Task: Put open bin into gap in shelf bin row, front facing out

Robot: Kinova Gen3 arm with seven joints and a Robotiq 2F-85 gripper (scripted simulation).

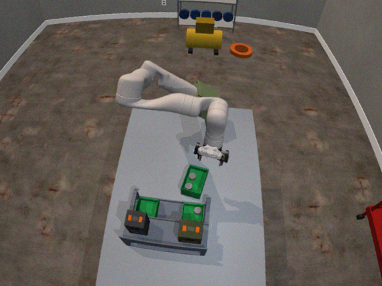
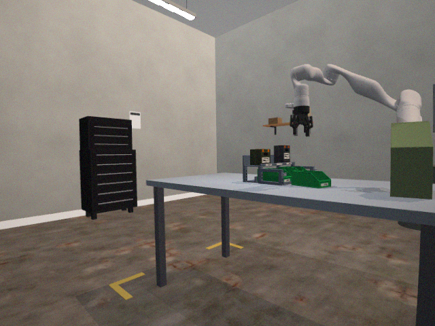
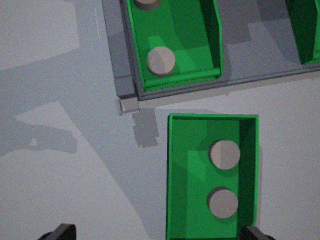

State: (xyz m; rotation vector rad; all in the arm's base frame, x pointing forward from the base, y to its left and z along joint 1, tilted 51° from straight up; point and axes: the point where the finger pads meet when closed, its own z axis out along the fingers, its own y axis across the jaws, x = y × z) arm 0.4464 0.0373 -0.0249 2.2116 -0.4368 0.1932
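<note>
The loose green bin (image 1: 194,181) (image 3: 223,177) lies on the table just in front of the grey shelf (image 1: 165,222), slightly askew, with two round grey parts in it. The shelf holds a green bin at the left (image 1: 147,205) and one at the right (image 1: 192,211), with a gap (image 1: 170,210) between them. My gripper (image 1: 211,153) (image 2: 301,128) is open and empty, pointing down, well above the table and a little behind the loose bin (image 2: 308,178). In the wrist view the loose bin (image 3: 212,175) lies between my fingertips, below a shelf bin (image 3: 172,40) that holds grey parts.
A black box (image 1: 136,221) and an olive box (image 1: 190,228) stand on the shelf's top board. The arm's green pedestal (image 2: 410,159) stands at the far end of the table. A red cart (image 1: 381,240) stands on the floor to the right.
</note>
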